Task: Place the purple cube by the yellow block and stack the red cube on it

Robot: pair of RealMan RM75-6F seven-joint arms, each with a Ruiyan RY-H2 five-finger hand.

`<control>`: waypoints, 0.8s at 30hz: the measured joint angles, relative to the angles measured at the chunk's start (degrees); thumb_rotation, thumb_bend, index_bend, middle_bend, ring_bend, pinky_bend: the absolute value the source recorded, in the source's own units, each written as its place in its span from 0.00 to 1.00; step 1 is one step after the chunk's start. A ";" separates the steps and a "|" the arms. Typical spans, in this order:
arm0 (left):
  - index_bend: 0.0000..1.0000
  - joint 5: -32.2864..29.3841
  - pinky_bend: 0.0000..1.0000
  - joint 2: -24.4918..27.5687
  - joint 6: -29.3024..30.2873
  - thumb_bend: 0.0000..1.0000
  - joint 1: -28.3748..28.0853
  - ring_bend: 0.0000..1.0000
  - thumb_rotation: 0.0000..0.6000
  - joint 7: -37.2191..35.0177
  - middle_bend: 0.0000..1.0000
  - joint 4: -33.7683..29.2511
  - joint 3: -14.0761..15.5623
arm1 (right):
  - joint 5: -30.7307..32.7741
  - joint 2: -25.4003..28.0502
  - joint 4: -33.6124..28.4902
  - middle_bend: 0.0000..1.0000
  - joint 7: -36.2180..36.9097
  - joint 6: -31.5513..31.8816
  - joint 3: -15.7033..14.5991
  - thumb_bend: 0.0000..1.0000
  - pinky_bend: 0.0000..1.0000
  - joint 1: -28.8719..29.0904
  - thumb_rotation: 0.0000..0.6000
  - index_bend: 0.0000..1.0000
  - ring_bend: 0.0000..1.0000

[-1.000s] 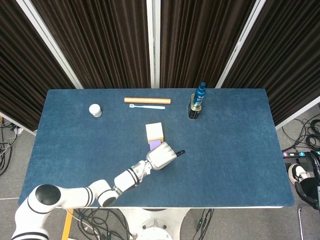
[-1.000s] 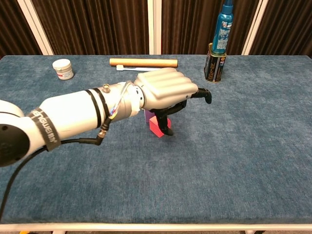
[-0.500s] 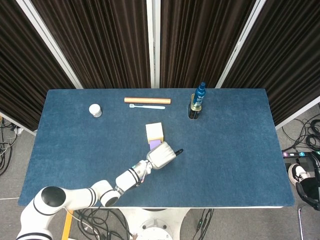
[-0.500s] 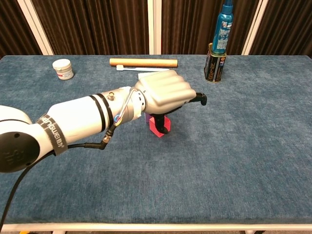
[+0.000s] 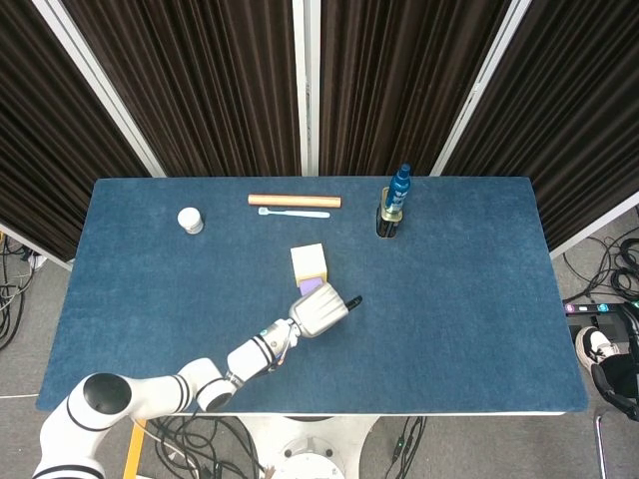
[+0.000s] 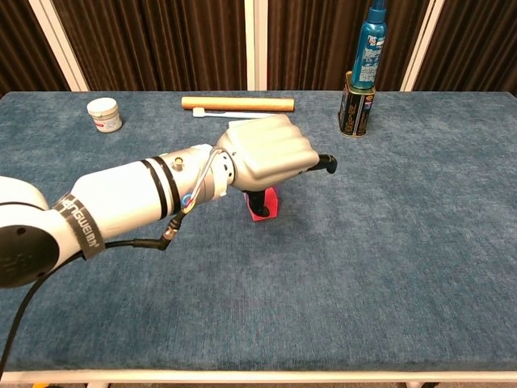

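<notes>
Left hand [image 6: 266,153] with one finger down against the red cube [image 6: 263,205], pushing it, purple cube [image 5: 311,286] just beyond the fingers and partly hidden under them, yellow block [image 5: 309,261] touching it on its far side, right hand not visible

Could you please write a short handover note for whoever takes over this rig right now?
Left hand: one finger down against the red cube, pushing it.
Right hand: not in view.
Purple cube: already set against the near side of the yellow block, mid-table; the first step looks done.
Red cube: under the left hand, just in front of the purple cube, low, at or near the cloth; not stacked yet.
Left to do: lift the red cube, set it on top of the purple cube, release and withdraw.
</notes>
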 measured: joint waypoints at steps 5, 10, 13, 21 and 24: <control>0.24 0.10 0.97 -0.35 0.21 0.00 0.22 0.94 1.00 -0.16 0.90 0.97 -0.21 | -0.05 0.01 -0.03 0.07 -0.06 0.08 -0.01 0.24 0.07 -0.06 1.00 0.00 0.00; 0.24 -0.04 0.97 -0.40 0.44 0.00 0.62 0.94 1.00 -0.30 0.90 0.87 -0.42 | -0.01 0.04 -0.13 0.07 -0.13 -0.01 0.02 0.24 0.07 -0.03 1.00 0.00 0.00; 0.23 -0.08 0.97 -0.35 0.60 0.00 0.81 0.94 1.00 -0.46 0.90 0.43 -0.56 | -0.10 0.05 -0.23 0.07 -0.23 -0.04 0.00 0.24 0.07 -0.01 1.00 0.00 0.00; 0.17 -0.46 0.97 1.96 2.63 0.00 2.40 0.92 1.00 -2.07 0.89 -4.94 -1.32 | -0.41 0.16 -0.49 0.07 -0.30 0.07 0.02 0.24 0.07 0.04 1.00 0.00 0.00; 0.17 -0.50 0.95 5.29 5.39 0.00 4.21 0.90 1.00 -3.89 0.87 -10.39 -1.85 | -0.46 0.27 -0.43 0.07 0.03 -0.13 0.12 0.24 0.07 0.27 1.00 0.00 0.00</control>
